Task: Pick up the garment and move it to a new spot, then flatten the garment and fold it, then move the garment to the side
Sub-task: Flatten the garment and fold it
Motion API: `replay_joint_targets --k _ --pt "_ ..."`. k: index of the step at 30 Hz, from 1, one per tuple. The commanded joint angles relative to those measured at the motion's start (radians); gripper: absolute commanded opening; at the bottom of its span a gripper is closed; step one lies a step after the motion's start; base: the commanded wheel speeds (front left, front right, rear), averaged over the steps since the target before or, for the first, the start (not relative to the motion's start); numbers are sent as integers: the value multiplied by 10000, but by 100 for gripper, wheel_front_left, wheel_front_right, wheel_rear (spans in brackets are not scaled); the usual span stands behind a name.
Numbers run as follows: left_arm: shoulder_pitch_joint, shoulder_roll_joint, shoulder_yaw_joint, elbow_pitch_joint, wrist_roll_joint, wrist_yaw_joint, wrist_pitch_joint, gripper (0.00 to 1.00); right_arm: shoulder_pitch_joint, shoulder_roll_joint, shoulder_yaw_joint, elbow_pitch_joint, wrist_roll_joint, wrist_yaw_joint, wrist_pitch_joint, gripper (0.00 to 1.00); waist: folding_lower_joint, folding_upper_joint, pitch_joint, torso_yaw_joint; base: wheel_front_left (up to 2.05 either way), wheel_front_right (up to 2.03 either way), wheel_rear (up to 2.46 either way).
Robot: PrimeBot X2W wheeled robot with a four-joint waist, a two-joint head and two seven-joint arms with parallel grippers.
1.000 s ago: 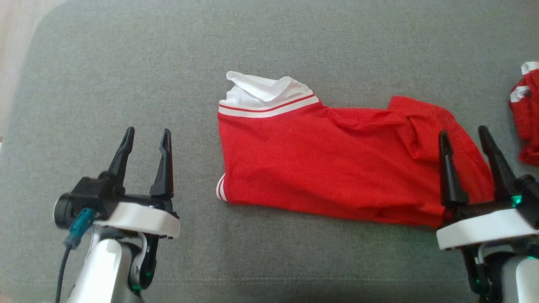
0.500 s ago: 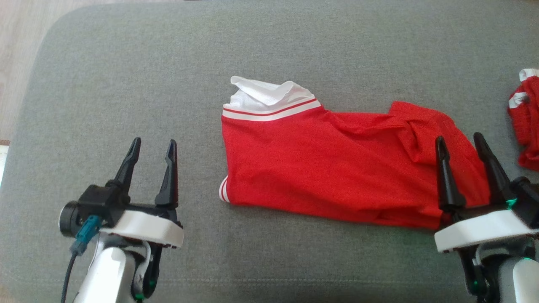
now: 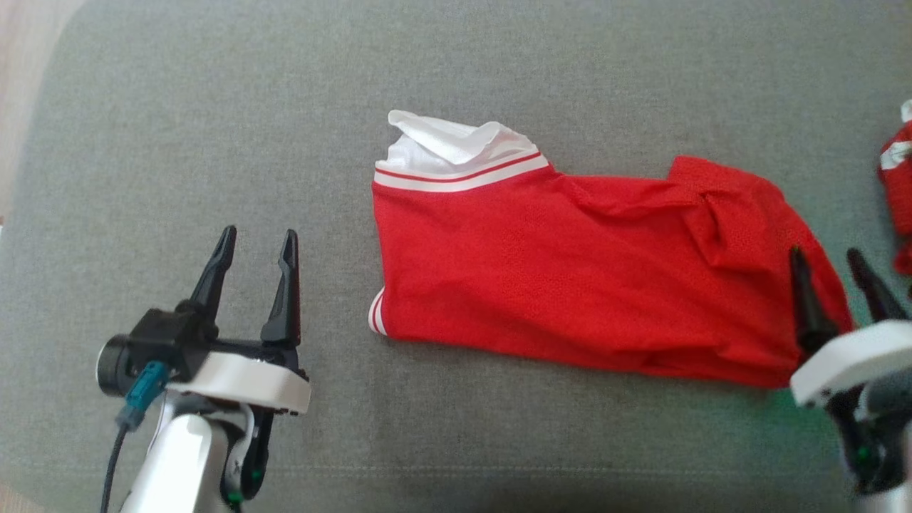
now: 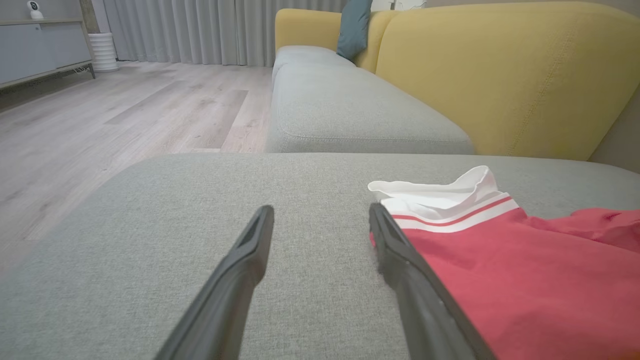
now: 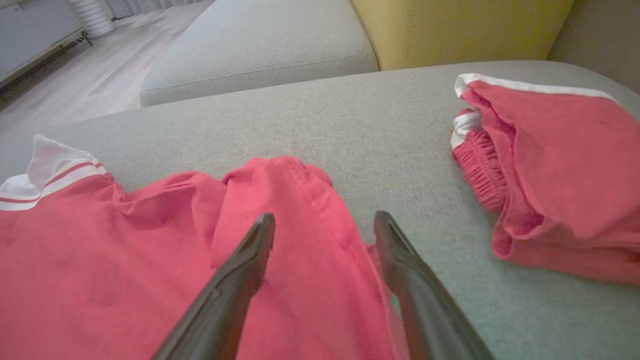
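The garment [image 3: 570, 278] is a red shirt with a white, red-striped collar, lying folded across the middle of the grey cushion [image 3: 214, 107]. My left gripper [image 3: 258, 241] hovers open to the left of the shirt, apart from it, with nothing between its fingers. In the left wrist view the garment [image 4: 525, 270] lies just right of the left gripper [image 4: 321, 212]. My right gripper [image 3: 826, 258] stands open above the shirt's right end. In the right wrist view the right gripper [image 5: 325, 220] has the garment [image 5: 150, 260] under its spread fingers without pinching it.
A second red garment [image 5: 550, 170] with white trim lies folded at the cushion's right edge [image 3: 899, 192]. Beyond the cushion stand another grey seat [image 4: 350, 110] and a yellow sofa back [image 4: 500, 70]. Wooden floor [image 4: 125, 115] lies to the left.
My right gripper has drawn back toward the lower right, over the shirt's right end. The head camera has shifted a little. The left gripper and the shirt have barely moved.
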Motion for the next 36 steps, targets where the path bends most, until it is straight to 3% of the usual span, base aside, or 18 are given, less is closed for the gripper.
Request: replay_joint_targets --k 1,8,9,11,15,21,25,32,36 --pt "-477 228 306 -363 -44 17 -31 100 -530 -269 100 -299 128 33 302 100 0 0 153 -16 0 0 0" --pt "-717 208 260 -307 -59 -21 -67 100 -1049 -498 -186 22 767 33 2682 100 0 0 455 -25 0 0 0" --pt "-742 204 253 -293 -61 -27 -73 100 -1088 -487 -243 63 939 33 3047 94 0 0 474 -24 0 0 0" --pt "-787 200 242 -282 -67 -41 -82 100 -1164 -455 -336 -62 1242 33 3538 0 0 0 524 -19 0 0 0" --pt "-867 205 241 -256 -73 -60 -99 100 -1252 -256 -571 -607 1916 33 3878 0 0 0 583 -2 0 0 0" --pt "-918 201 289 -212 -86 -46 -119 100 -1682 40 -819 -1656 3141 33 3172 0 0 0 567 -12 0 0 0" --pt "-941 174 297 -217 -88 -34 -125 100 -2126 153 -829 -1722 3554 33 2918 0 0 0 569 -30 0 0 0" --pt "-1157 89 232 -236 -72 -95 -134 100 -4002 225 -607 -414 3772 33 1905 0 0 0 827 72 0 0 0" --pt "-1350 10 191 -228 -65 -173 -138 100 -4859 -99 -823 1134 3042 33 1279 0 0 0 1088 257 0 0 0"
